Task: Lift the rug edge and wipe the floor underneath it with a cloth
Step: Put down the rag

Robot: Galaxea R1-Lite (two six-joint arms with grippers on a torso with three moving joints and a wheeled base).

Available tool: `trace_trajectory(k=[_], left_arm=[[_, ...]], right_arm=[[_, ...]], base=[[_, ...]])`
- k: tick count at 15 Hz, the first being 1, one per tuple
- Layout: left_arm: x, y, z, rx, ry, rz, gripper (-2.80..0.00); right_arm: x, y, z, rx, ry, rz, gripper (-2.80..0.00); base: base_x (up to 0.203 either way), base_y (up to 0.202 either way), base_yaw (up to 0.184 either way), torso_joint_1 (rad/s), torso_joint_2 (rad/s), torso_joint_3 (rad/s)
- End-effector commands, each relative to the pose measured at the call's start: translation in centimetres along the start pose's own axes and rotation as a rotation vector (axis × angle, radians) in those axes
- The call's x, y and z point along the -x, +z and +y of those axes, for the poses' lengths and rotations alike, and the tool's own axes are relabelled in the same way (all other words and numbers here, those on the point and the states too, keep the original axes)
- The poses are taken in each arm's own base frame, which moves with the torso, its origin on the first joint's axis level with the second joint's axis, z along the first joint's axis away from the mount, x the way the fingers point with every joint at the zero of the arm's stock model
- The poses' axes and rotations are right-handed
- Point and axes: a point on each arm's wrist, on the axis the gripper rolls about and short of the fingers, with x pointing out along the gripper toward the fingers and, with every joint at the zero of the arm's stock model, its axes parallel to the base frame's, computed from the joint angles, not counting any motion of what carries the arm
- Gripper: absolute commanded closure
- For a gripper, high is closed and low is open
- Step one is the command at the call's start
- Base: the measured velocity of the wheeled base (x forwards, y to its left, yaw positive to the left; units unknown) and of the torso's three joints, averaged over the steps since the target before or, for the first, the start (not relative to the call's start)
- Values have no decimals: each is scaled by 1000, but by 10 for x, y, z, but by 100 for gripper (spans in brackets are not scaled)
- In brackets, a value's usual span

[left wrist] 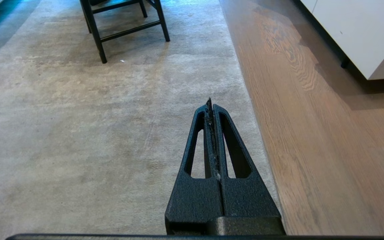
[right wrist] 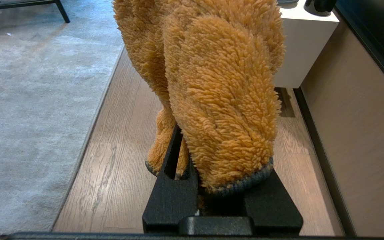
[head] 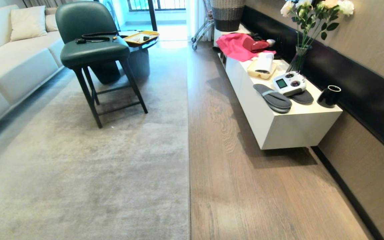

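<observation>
Rug edge (left wrist: 255,110) flat, just beside shut, empty left gripper (left wrist: 212,110).
Running straight ahead; mustard cloth (right wrist: 218,93) clamped in right gripper (right wrist: 192,173).

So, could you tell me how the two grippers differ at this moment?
The left gripper is shut and empty, hovering above the rug; the right gripper is shut on the cloth, above the floor. Both are black with slotted fingers.

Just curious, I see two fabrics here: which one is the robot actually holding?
The fuzzy mustard cloth, clamped in the right pincer above the floor. The pink fabric lies untouched on the white cabinet.
</observation>
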Motion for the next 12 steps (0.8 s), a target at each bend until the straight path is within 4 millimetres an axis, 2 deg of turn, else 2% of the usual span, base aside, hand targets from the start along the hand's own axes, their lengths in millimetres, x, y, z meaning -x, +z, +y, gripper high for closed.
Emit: trace_trajectory(k=[1, 12], left_arm=[[0, 0, 0, 0, -1, 0, 0], [0, 0, 0, 0, 1, 0, 0]], right_arm=[[0, 0, 0, 1, 1, 1, 0], [0, 0, 0, 0, 1, 0, 0]], base=[[0, 0, 0, 0, 0, 0], [0, 0, 0, 0, 0, 0]])
